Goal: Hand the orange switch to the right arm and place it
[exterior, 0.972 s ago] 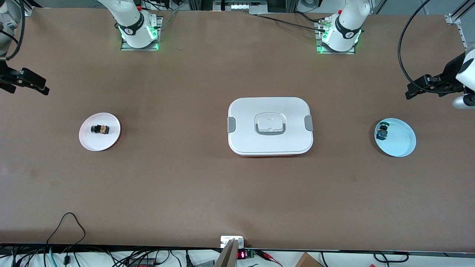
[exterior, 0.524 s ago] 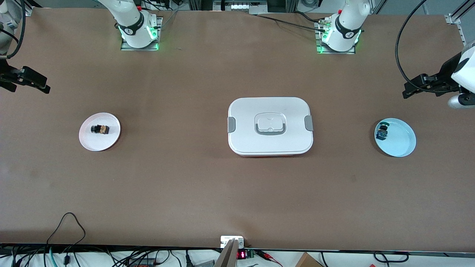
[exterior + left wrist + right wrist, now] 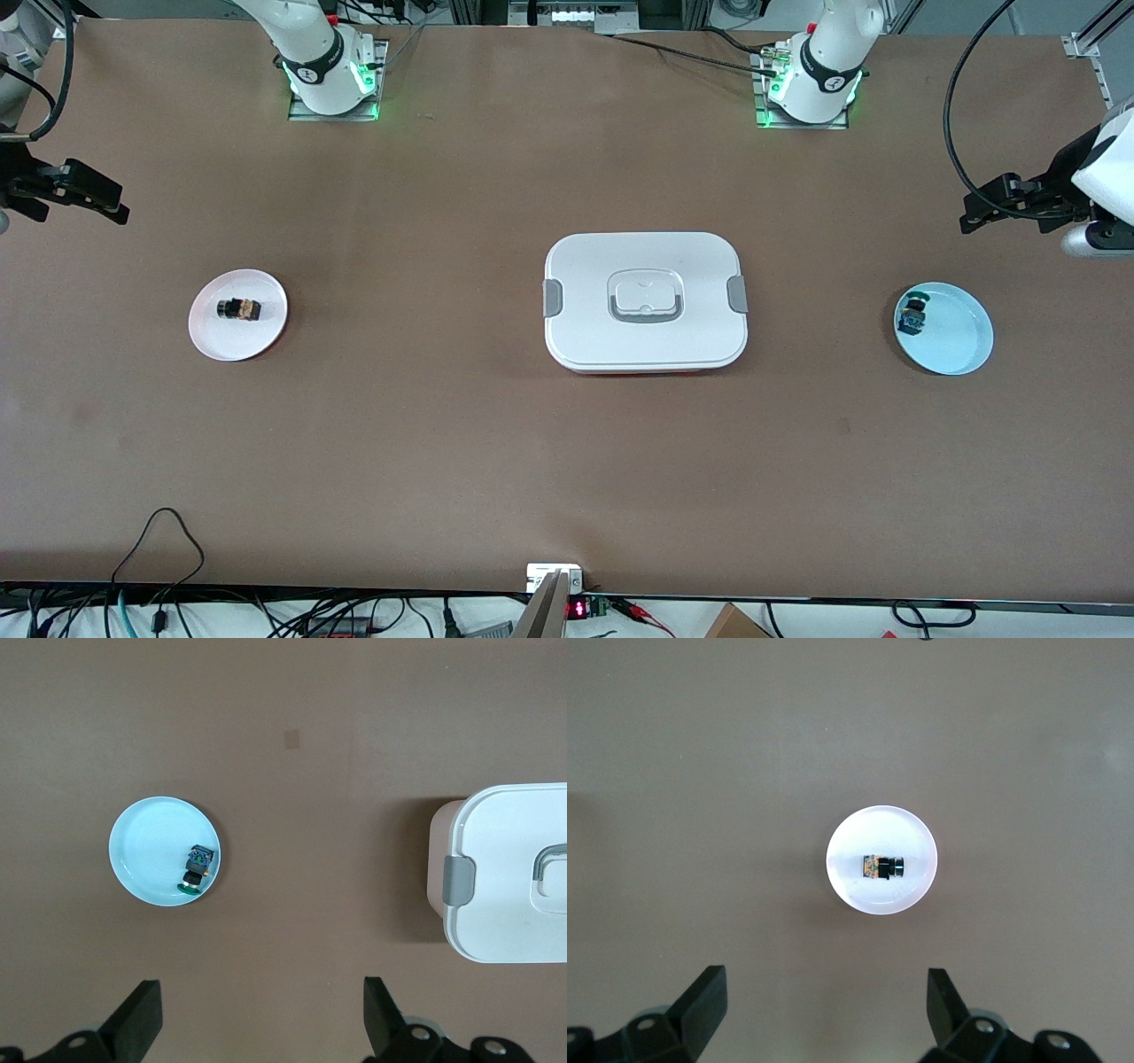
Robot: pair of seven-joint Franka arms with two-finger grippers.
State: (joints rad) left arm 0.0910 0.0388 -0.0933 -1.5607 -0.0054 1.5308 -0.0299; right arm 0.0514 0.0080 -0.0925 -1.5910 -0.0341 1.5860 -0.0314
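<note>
- Hovering up high, both arms. Nothing is gripped yet.
- Orange switch lies on its side on the white plate, near the plate's centre. Front view puts that plate at 9 o'clock of the white lidded box, toward the right arm's end of the table.
- Right gripper hangs over bare table at about 10 o'clock of the white plate. It has crept a touch inward toward the plate over the last sec.
- Right wrist view: fingers spread wide, nothing between them. Switch and plate sit dead ahead, so it looks like lining up.
- Left gripper is at approx 1 o'clock of the blue plate, over table. It has nudged only slightly, fingers also wide and empty.
- Left wrist view shows the blue plate with the blue-green switch at its rim. That's not the task's part. Box corner shows too.
- Meaning, as I read it: early approach, no pick, no handover begun.
- Orange switch is at the right arm's end, well apart from the left gripper, so the right arm seems best placed to grab it first.
- Next move prob needs a straight descent over the switch. Tiny part, so the fingers must centre well or it'll skid on the plate.
</note>
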